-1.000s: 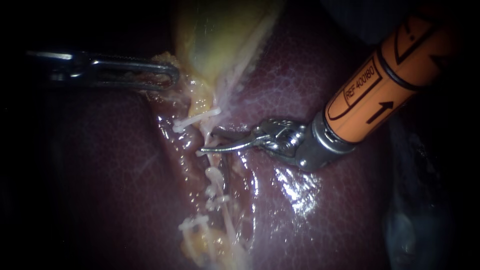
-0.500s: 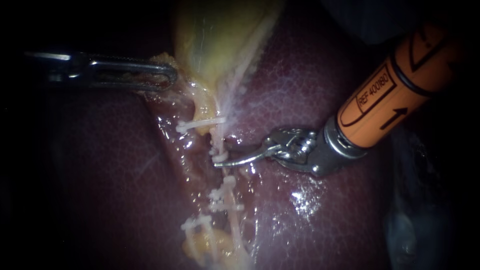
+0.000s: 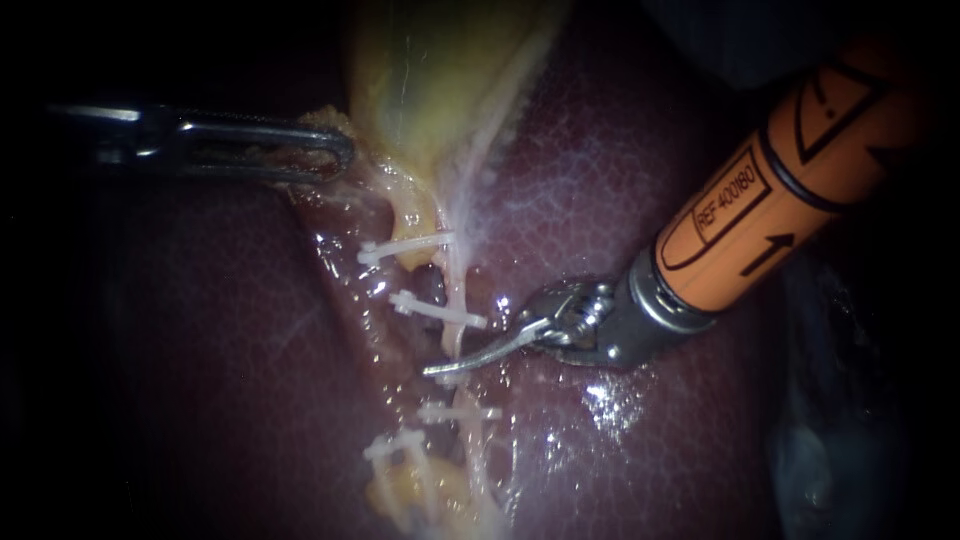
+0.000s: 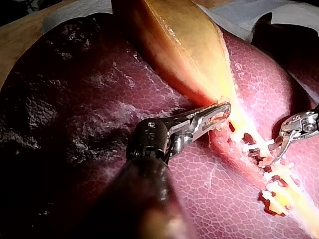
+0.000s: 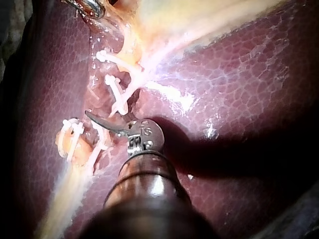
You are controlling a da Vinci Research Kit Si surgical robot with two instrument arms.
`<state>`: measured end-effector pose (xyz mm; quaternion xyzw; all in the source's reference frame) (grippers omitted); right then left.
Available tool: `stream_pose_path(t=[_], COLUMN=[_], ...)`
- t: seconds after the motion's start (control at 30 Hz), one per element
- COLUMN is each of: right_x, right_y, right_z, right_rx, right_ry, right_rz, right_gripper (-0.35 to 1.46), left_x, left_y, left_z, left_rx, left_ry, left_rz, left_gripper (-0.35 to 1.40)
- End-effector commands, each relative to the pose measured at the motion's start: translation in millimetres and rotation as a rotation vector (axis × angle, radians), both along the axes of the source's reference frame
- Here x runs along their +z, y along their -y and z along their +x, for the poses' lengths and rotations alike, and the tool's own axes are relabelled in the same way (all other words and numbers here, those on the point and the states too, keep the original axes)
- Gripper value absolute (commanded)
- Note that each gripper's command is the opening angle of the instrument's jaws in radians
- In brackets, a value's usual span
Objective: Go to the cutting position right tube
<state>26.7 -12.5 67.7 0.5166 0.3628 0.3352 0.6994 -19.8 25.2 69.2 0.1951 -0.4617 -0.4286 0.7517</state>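
Note:
A pale tube (image 3: 457, 285) runs down from the yellow gallbladder (image 3: 430, 80) across the dark red liver (image 3: 600, 200). White clips sit along it, one upper (image 3: 405, 248), one below it (image 3: 437, 310) and one lower (image 3: 460, 410). My right instrument (image 3: 432, 370), with an orange shaft and curved blades, lies with its blades open at the tube between the middle and lower clips. The right wrist view shows it (image 5: 89, 115) as one curved tip beside the clips. My left instrument (image 3: 345, 152) is shut on tissue at the gallbladder's neck and holds it leftward. It (image 4: 224, 109) also shows in its wrist view.
Another clip (image 3: 390, 445) sits on yellowish tissue at the lower end of the tube. Wet liver surface (image 3: 610, 400) glistens under the right instrument's shaft. The picture's left and right margins are dark.
The right instrument's blades stood open a second ago and are still open. Its tip has moved down along the tube, uncovering the middle clip. The left instrument has held still.

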Motion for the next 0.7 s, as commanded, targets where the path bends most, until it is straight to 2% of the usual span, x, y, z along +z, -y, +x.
stream_pose_path(t=[0.03,0.13,0.3,0.43,0.7], right_x=[0.1,0.1,0.6,0.9,0.6], right_y=[-0.1,-0.2,-0.6,-0.6,-0.3], right_z=[0.1,0.5,1.6,2.4,2.9], right_rx=[0.008,0.025,0.068,0.105,0.129], right_ry=[-0.014,-0.066,-0.204,-0.295,-0.468], right_rz=[0.008,0.029,0.078,0.105,0.172], right_gripper=[1.21,1.21,1.25,1.25,1.25], left_x=[0.0,0.0,0.0,0.0,0.0], left_y=[0.0,0.0,0.0,0.0,0.0], left_z=[0.0,0.0,0.0,0.0,0.0], left_rx=[0.002,0.002,0.004,0.004,0.004], left_ry=[0.002,0.002,0.003,0.003,0.003], left_rz=[0.001,0.001,0.002,0.002,0.002], left_gripper=[-0.35,-0.35,-0.35,-0.35,-0.35])
